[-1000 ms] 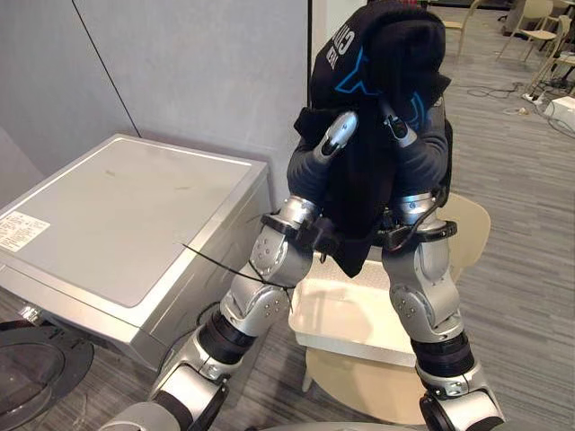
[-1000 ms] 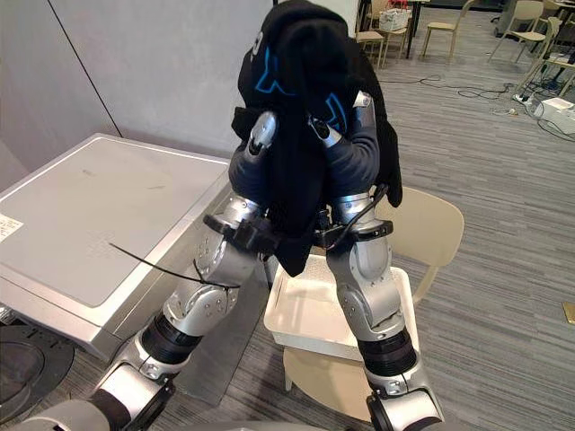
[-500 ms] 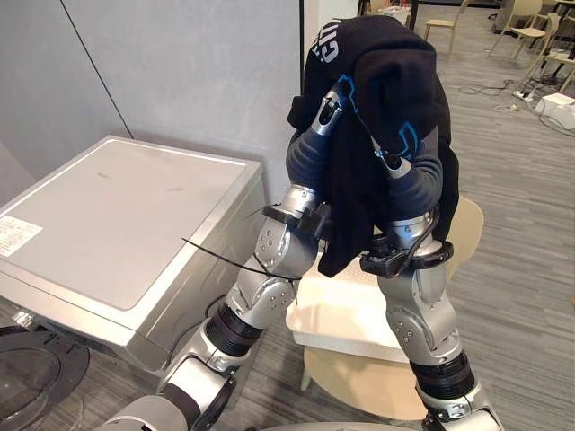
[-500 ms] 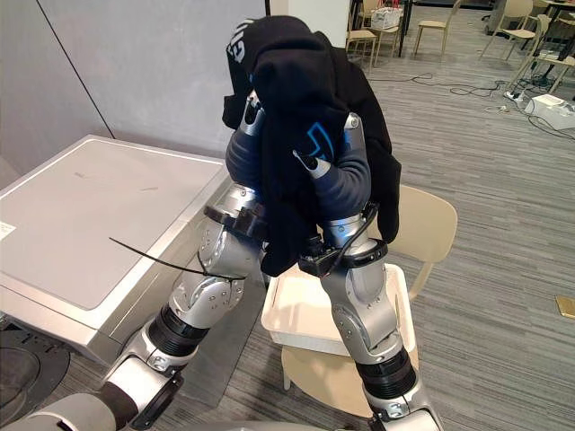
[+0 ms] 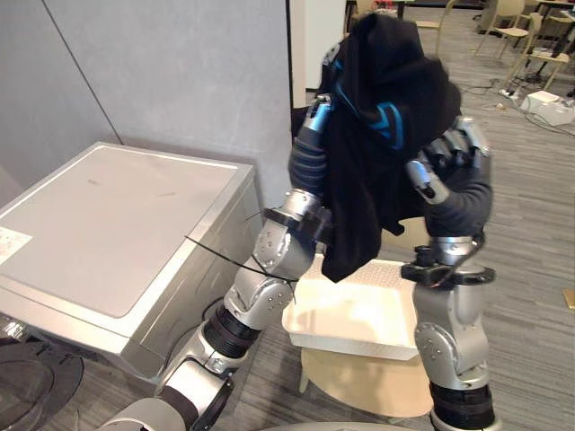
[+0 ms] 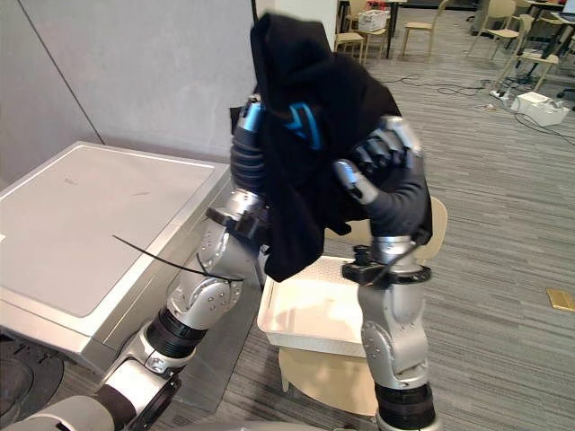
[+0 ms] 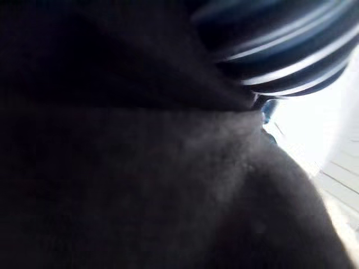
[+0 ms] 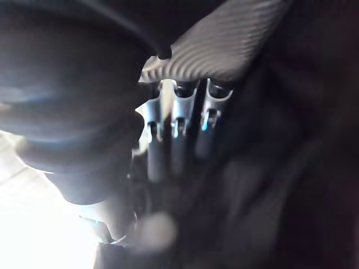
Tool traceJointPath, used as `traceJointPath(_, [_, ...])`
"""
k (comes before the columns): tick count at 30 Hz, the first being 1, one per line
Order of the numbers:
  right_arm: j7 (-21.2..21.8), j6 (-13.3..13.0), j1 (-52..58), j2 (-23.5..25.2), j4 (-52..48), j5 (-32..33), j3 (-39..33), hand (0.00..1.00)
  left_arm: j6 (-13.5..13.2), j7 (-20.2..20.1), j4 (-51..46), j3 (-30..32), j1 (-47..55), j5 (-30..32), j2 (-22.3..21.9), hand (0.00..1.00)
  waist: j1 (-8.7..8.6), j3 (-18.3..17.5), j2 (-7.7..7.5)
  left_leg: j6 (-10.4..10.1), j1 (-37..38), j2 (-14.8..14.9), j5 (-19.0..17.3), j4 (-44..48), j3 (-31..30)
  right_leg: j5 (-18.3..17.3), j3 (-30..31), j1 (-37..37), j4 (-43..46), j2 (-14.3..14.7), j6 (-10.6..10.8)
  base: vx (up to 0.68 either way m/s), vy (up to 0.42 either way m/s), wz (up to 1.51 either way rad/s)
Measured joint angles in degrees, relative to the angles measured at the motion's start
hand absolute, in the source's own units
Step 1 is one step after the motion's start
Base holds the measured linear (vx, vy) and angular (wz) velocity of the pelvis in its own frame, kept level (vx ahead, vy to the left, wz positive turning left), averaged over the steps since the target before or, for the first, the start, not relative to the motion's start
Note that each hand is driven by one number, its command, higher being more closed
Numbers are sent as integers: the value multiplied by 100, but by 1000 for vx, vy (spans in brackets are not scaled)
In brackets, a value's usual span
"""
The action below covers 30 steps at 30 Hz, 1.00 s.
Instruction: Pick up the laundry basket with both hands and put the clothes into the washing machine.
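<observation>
- Black garment (image 5: pixel 377 135) with blue markings hangs high in the air, draped over both raised robot hands and trailing down between the arms.
- Left hand (image 5: pixel 313 135) is buried under the cloth, so I cannot tell how it grips.
- Right hand (image 6: pixel 382 153) shows opening fingers (image 8: pixel 178 126) at the dark fabric, and I judge that it is letting go of the cloth.
- White plastic laundry basket (image 5: pixel 350 341) sits below the garment on a beige chair (image 5: pixel 359 395), and its inside looks bare.
- Silver-grey washing machine (image 5: pixel 117 224) stands to the robot's left, well apart from the garment. A dark round door (image 5: pixel 27 386) shows low at its front.
- Handling, as a judgement:
  - The cloth is soft, light and limp, so it will sag, swing and slide off smooth fingers.
  - It is not fragile.
  - A bunched fistful near the top folds should hold better than a loose edge.
  - The long hanging end may catch on the machine's front.
</observation>
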Motion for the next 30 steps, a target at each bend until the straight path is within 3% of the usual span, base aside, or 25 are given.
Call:
traceJointPath(7, [-49,134,719,5,119,-23,-872,0,-105,27,-612,1695,561,188,392,100,-96,54,116,-13,72,30,-24,0,129,27,151,-34,-5,40,-23,-24,-5,-12])
traceJointPath(12, [-16,240,1127,246,297,-23,-1269,0,-433,131,-1194,2906,1075,189,428,100,-82,54,119,-32,79,41,-38,0,229,65,271,-100,-17,56,-34,-9,-2,-11])
traceJointPath(16, [-1,245,1445,585,557,-11,-1234,0,-703,170,-1632,3564,1480,190,411,100,-74,53,137,-31,76,41,-39,0,210,64,256,-90,-21,54,-35,-6,-1,1])
traceJointPath(20, [86,362,1750,679,866,-93,-1221,0,-781,204,-1857,4220,1866,201,384,100,-64,58,196,-30,51,38,-39,-1,59,60,105,13,-81,49,-40,-15,-4,17])
traceJointPath(24, [226,466,1944,687,1307,-274,-1567,0,-937,282,-2100,5064,2413,203,272,100,78,37,291,-28,-29,34,-35,-1,-74,41,-24,35,-94,46,-55,-3,-7,18])
traceJointPath(27, [149,546,1973,719,1975,-453,-2251,0,-1051,277,-2257,5889,2960,254,265,100,120,35,293,-28,-56,32,-33,-1,-265,-13,-230,151,-96,44,-24,16,-13,34])
traceJointPath(30, [0,615,2150,748,2605,-477,-2986,0,-1156,308,-2341,6713,3397,433,264,100,273,24,286,-29,-137,30,-32,0,-433,-65,-394,207,-93,46,-25,24,-14,31])
